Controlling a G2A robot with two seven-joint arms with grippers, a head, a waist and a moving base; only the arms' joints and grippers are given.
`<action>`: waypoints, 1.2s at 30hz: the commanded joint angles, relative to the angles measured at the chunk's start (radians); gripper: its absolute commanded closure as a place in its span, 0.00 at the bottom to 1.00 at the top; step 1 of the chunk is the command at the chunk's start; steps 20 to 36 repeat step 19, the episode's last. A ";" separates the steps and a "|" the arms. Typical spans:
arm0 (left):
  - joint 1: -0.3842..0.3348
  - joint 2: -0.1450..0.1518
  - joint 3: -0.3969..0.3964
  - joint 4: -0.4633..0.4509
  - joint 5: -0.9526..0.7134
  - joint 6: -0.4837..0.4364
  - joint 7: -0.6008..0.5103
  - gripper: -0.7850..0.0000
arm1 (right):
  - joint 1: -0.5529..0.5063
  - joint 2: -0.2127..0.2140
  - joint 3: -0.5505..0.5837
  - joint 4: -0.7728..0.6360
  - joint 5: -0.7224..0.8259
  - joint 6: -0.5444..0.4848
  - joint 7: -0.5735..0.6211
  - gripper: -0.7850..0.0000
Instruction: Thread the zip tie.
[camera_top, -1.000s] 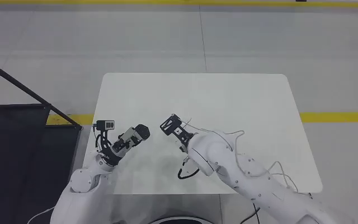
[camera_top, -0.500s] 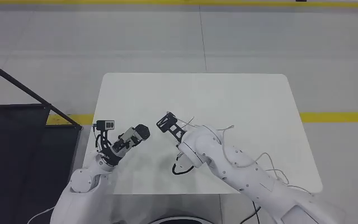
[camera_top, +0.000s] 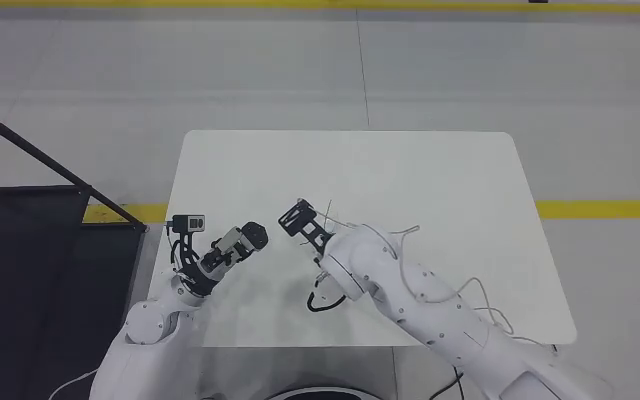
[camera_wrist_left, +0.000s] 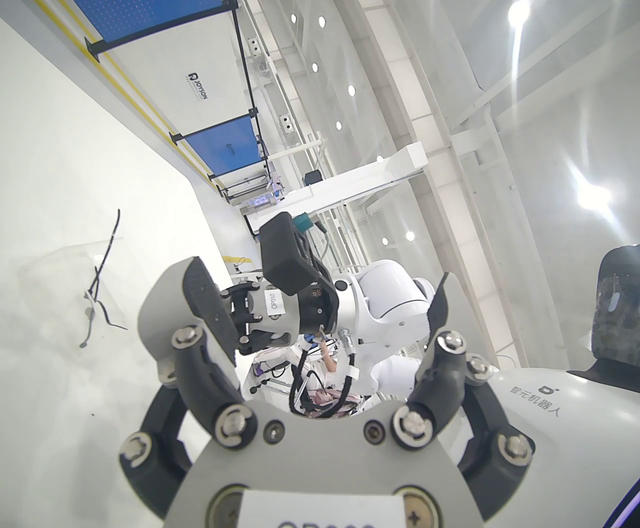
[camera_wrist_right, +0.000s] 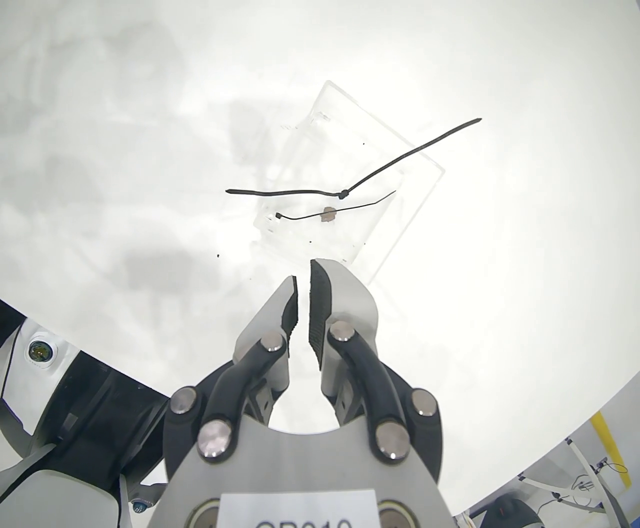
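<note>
Two black zip ties lie on a clear plastic tray (camera_wrist_right: 400, 165) on the white table (camera_top: 420, 180). The longer zip tie (camera_wrist_right: 390, 165) crosses over the tray's edge, and the thinner zip tie (camera_wrist_right: 310, 216) rests inside the tray beside a small brown scrap (camera_wrist_right: 328, 213). My right gripper (camera_wrist_right: 303, 274) hovers just short of the tray, its fingers nearly touching with nothing between them. In the top view the right gripper (camera_top: 298, 217) is right beside the zip ties (camera_top: 327, 214). My left gripper (camera_wrist_left: 320, 300) is open and empty, held off the table and facing the right arm's wrist.
The zip ties (camera_wrist_left: 100, 270) lie on the table beyond the left gripper's finger. In the top view the left gripper (camera_top: 250, 237) is near the table's front left. A dark panel (camera_top: 50, 260) stands off the table's left edge.
The right arm has shifted a little to the left and farther onto the table, mostly in the first half second. The left arm has stayed still.
</note>
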 joint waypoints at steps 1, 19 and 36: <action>0.000 0.000 0.000 0.000 0.000 0.000 0.000 0.00 | -0.013 0.000 0.013 -0.025 -0.009 0.014 -0.009 0.71; 0.000 0.000 0.000 0.000 0.000 0.000 0.000 0.00 | -0.601 0.112 0.603 -0.644 0.139 -0.173 -0.594 0.00; 0.000 0.000 0.000 0.000 0.000 0.000 0.000 0.00 | -0.601 0.112 0.603 -0.644 0.139 -0.173 -0.594 0.00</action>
